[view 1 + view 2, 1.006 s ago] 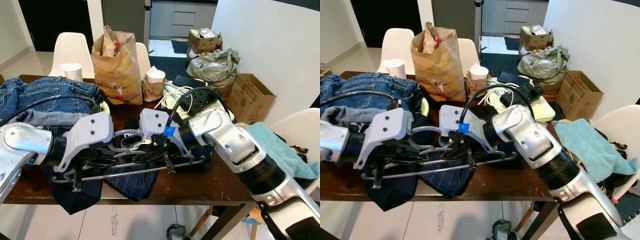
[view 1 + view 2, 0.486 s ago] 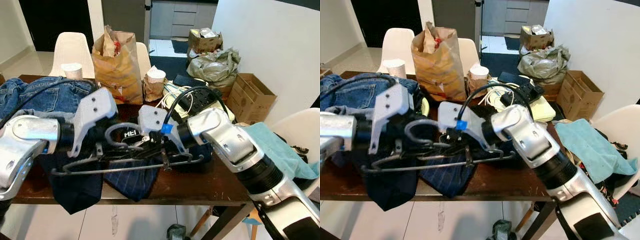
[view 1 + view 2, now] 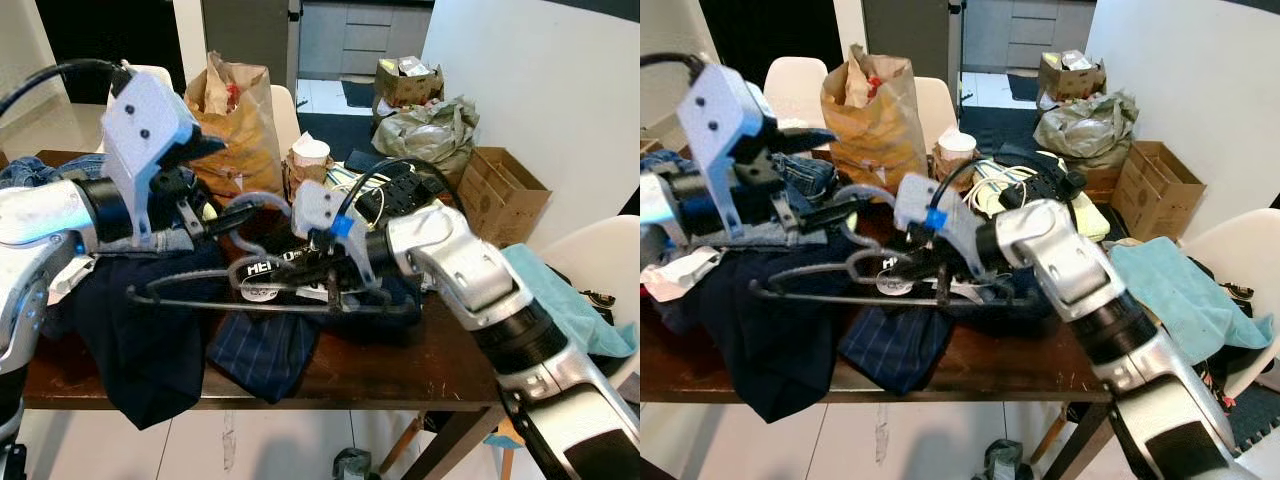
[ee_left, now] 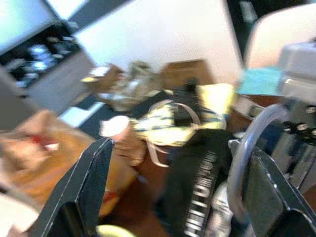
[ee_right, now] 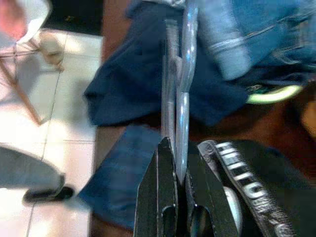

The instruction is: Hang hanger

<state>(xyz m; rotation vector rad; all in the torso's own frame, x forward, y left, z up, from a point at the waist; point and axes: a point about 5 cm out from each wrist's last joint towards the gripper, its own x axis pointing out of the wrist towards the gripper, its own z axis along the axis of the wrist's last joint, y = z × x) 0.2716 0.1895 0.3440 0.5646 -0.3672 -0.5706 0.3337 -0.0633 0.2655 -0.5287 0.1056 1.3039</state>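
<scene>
A grey hanger [image 3: 270, 298] is held level above the dark wooden table [image 3: 400, 372]. A dark navy garment [image 3: 150, 340] droops over the table's edge below it. My right gripper [image 3: 322, 278] is shut on the hanger's middle; in the right wrist view its fingers [image 5: 166, 195] pinch the grey hanger [image 5: 178, 103]. My left gripper [image 3: 215, 182] is raised at the left with its fingers [image 4: 86, 182] spread wide, open. The hanger's hook [image 4: 243, 153] curves just inside one finger. Under the hanger lies a black waistband [image 3: 268, 268] with white lettering.
Blue jeans [image 3: 35, 172] are piled at the table's left. A brown paper bag [image 3: 235, 120], a small bag with a cup [image 3: 310, 160] and a power strip with cables [image 3: 392, 195] stand behind. A teal towel [image 3: 570, 300] lies on a white chair at the right, near a cardboard box [image 3: 503, 195].
My left arm has swung up from the hanger's left end to well above the table. The hanger has stayed in the right gripper, and the dark garment on the table.
</scene>
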